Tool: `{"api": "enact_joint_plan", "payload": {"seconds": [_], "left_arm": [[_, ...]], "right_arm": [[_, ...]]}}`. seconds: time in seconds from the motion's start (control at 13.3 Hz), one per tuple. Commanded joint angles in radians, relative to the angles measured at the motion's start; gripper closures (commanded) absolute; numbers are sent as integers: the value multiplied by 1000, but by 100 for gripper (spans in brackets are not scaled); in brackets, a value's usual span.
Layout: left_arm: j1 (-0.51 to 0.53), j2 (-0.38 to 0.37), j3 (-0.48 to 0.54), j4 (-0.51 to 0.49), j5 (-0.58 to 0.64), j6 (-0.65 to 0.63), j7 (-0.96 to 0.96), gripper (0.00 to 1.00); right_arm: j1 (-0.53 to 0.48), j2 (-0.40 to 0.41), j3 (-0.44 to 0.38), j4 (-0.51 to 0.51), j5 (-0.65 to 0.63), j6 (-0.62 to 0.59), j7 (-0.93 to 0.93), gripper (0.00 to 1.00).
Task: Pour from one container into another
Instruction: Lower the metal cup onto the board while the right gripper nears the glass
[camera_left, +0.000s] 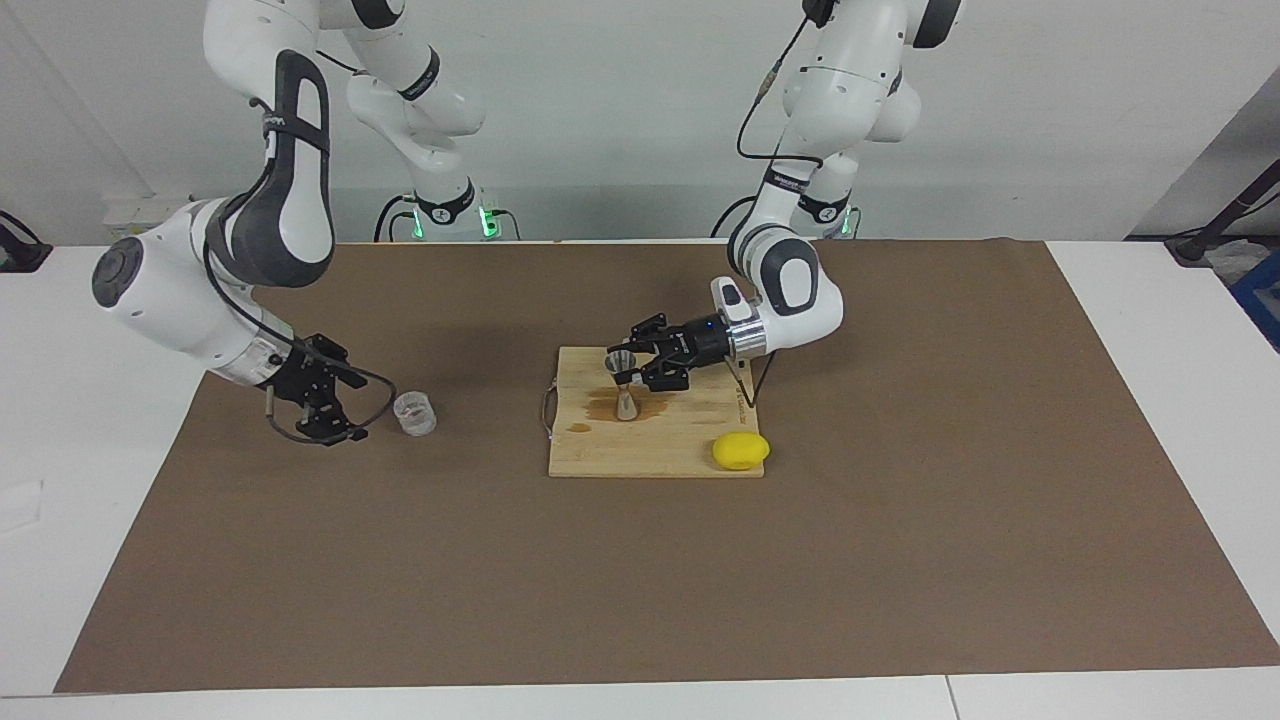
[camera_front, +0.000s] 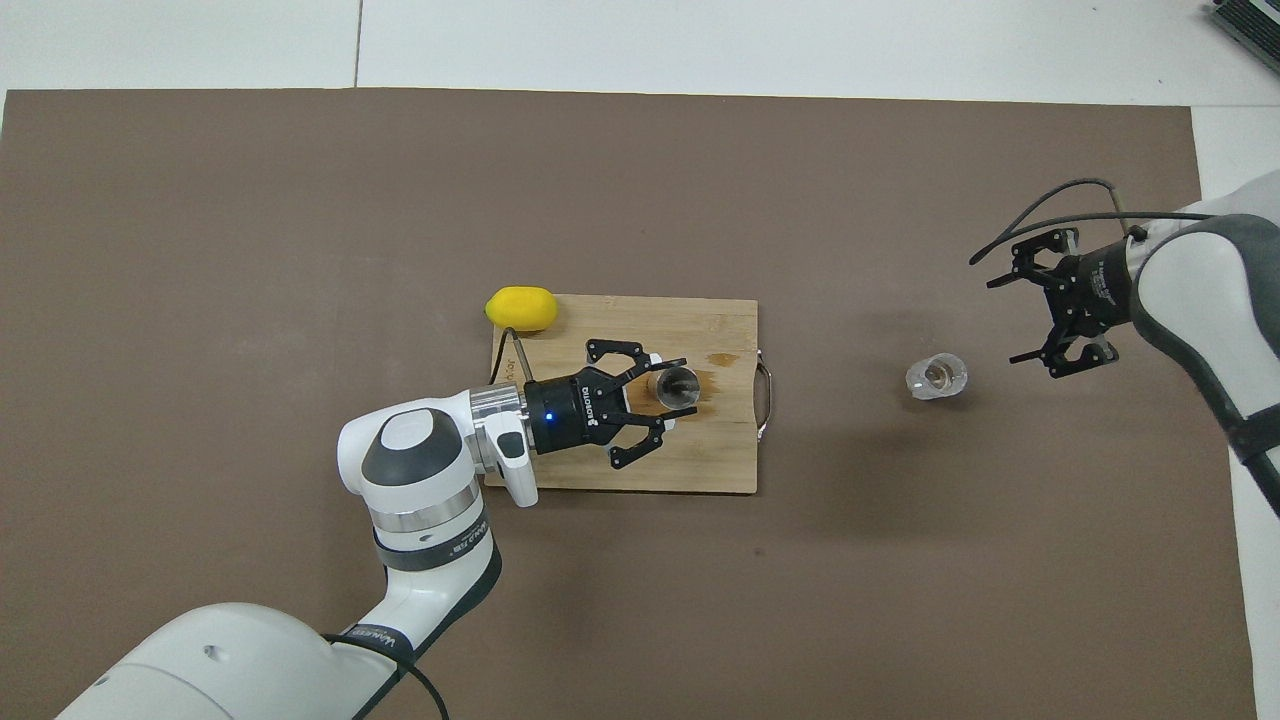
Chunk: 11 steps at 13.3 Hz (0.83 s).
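Note:
The metal jigger (camera_left: 627, 400) stands upright on the wooden cutting board (camera_left: 660, 455), with a brown wet patch on the board around its foot. My left gripper (camera_left: 622, 372) lies level and is shut on the jigger's upper cone; the overhead view shows the left gripper (camera_front: 672, 388) with a finger on each side of the jigger (camera_front: 680, 383). The clear cup (camera_left: 415, 413) stands upright on the brown mat, toward the right arm's end of the table from the board. My right gripper (camera_left: 330, 425) is open and empty, low over the mat beside the cup (camera_front: 937, 375) and apart from it; in the overhead view the right gripper (camera_front: 1003, 320) points toward the cup.
A yellow lemon (camera_left: 741, 450) lies at the board's corner farther from the robots, toward the left arm's end. The board (camera_front: 700, 460) has a metal handle (camera_front: 765, 385) on the side facing the cup. The brown mat (camera_left: 900, 560) covers most of the white table.

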Motion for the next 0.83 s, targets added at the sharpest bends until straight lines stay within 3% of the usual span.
{"api": "enact_joint_plan", "payload": {"seconds": [0.0,0.3,0.53,0.75], "left_arm": [[-25,4,14,-10,-28,8,32,70],[-23,2,14,-10,-28,5,29,70],[-19,4,13,-11,-41,4,28,70],[12,24,14,-16,-40,-4,23,60]], "right_arm": [[-40,29,10,-43,42,31,-48,7],[-62,98,9,-79,152,57,-199,7],[-53,96,9,-140,237,99,-244,7],[-28,83,9,-188,263,103,-273,6]]}}
